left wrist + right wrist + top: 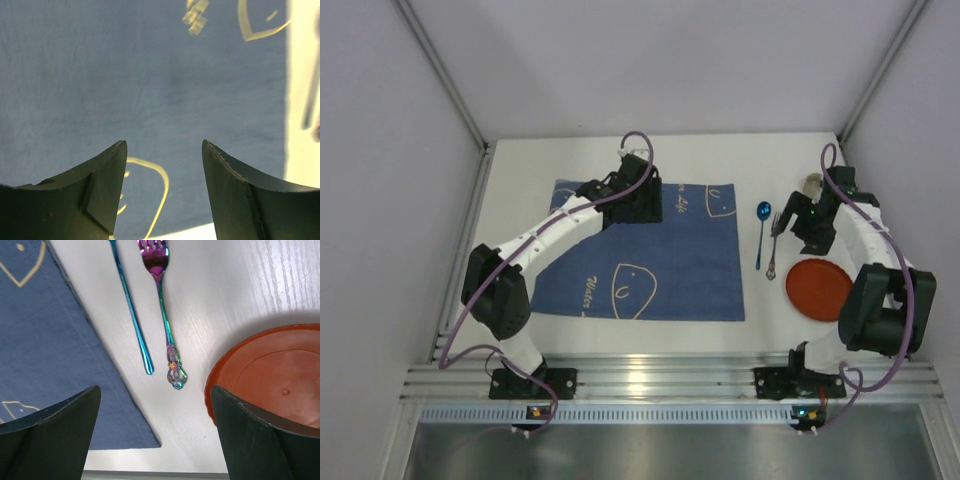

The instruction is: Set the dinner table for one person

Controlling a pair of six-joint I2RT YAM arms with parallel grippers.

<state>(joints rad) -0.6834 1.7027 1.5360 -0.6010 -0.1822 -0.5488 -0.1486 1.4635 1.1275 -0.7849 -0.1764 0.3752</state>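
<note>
Blue woven cloth, a rectangular placemat [690, 260] with pale line drawings, lies flat in the middle of the dinner table [515, 200]. The table is the broad white tabletop under everything, with a ribbed aluminium rail [650, 385] along its near edge.

As a setting for one, I judge the job barely under way. The mat looks placed, but nothing stands on it. A round, glossy orange-red plastic plate [820, 290] sits on bare table to the right of the mat, near side. A slim spoon [760, 235] with a shiny blue-teal metal finish lies close beside the mat's right edge. Just right of it is an iridescent purple-green fork [161, 300] with an ornate cast handle. Both point away from the arms. What is left, most likely: plate onto the mat and cutlery arranged beside it.

The left gripper [164, 145] hangs over the mat's far part, its dark fingers spread with only cloth showing between them. The right gripper [155, 388] hovers over the fork handle and plate rim, jaws wide apart and empty.
</note>
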